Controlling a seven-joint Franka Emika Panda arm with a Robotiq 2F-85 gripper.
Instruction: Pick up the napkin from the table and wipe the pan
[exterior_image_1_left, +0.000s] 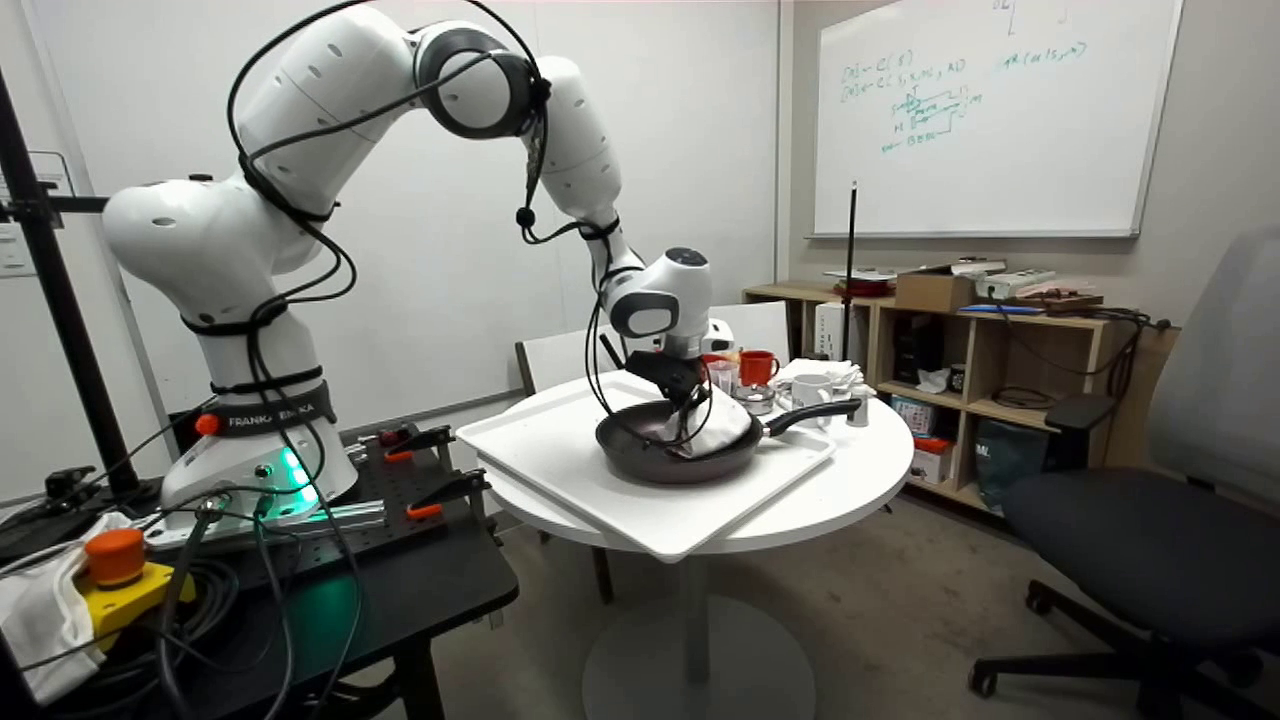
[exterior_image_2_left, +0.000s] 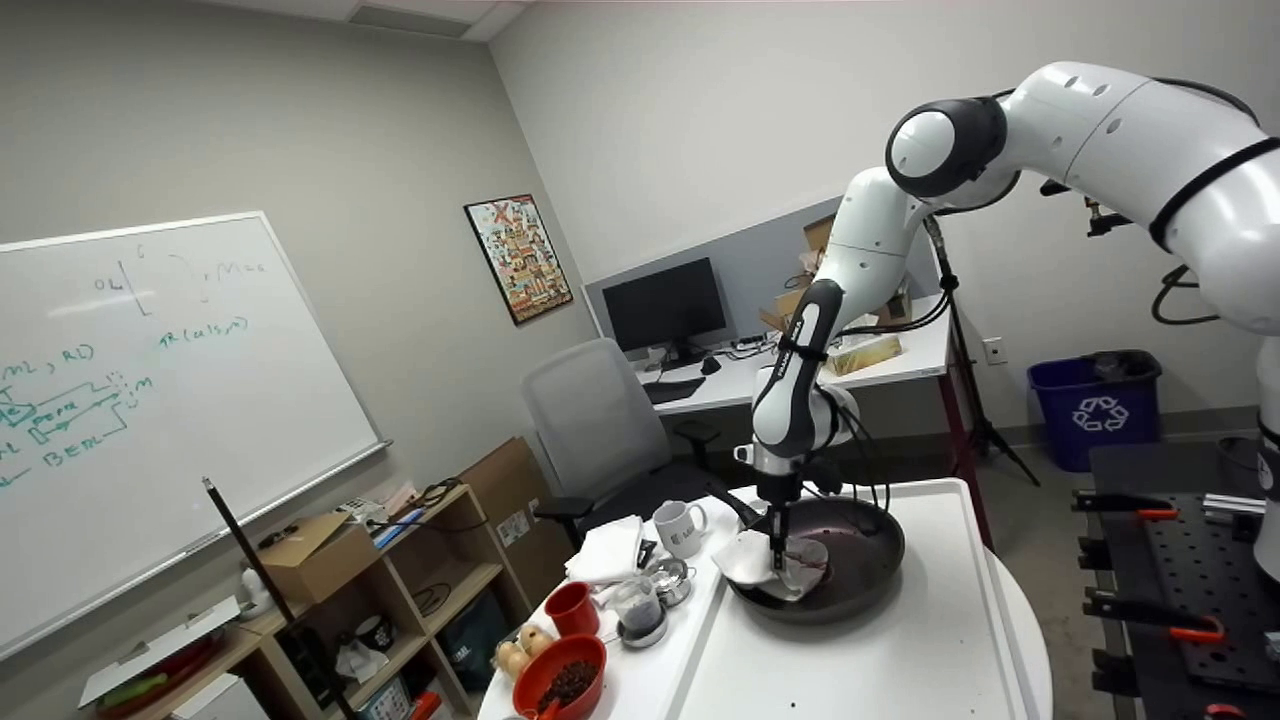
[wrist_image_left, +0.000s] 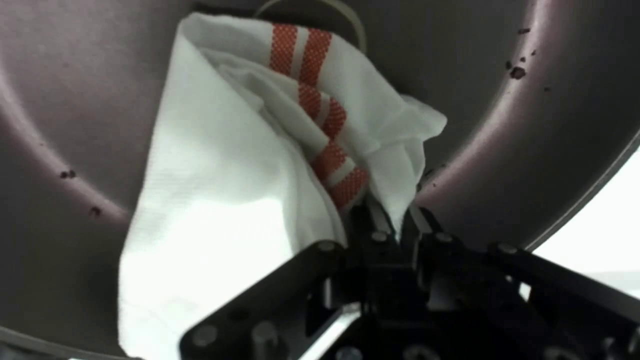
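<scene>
Pinching a fold of the napkin (wrist_image_left: 225, 150), your gripper (wrist_image_left: 396, 225) had its jaws drawn together, with that fold caught between the tips. You had the napkin inside the pan (exterior_image_1_left: 640, 465), bunched toward the side with the black handle (exterior_image_1_left: 815, 414). The napkin was white, loosely folded and creased, crossed by paired orange-red woven bands; in the wrist view its lower part was washed out by glare. The pan was dark grey with a purplish sheen and a lighter ring around its floor, near which dark specks (wrist_image_left: 518, 73) lay on both sides of the napkin. It rested on a white tray (exterior_image_1_left: 560, 440) atop the round white worktop (exterior_image_1_left: 875, 450), the handle ending near a white mug (exterior_image_2_left: 675, 535).
</scene>
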